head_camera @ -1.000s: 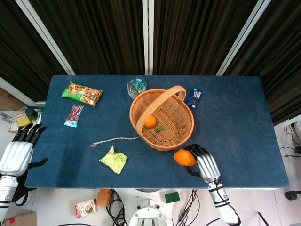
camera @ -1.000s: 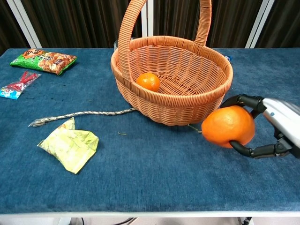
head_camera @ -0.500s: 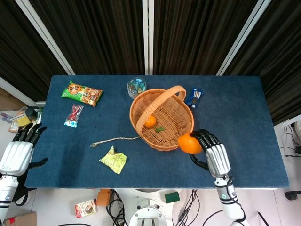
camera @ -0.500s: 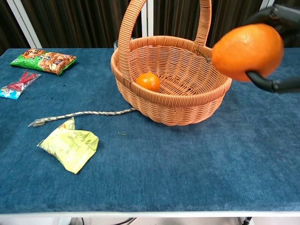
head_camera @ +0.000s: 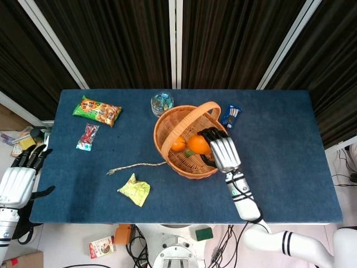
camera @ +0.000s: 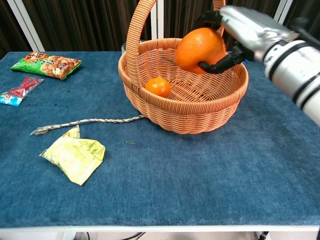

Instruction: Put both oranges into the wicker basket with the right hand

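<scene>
— Reaching in over the wicker basket [camera: 185, 112], the right hand [head_camera: 222, 153] has its dark fingers [camera: 220, 61] wrapped round the bigger orange [camera: 199, 50]. See it?

— Yes. Half a second back that fruit hung outside the rim, by the near right side. The left hand [head_camera: 17, 181]?

— Off the table [camera: 200, 175] edge, fingers apart, holding nothing.

— Two oranges, then: one gripped above, the small orange [camera: 158, 87] lying inside.
</scene>
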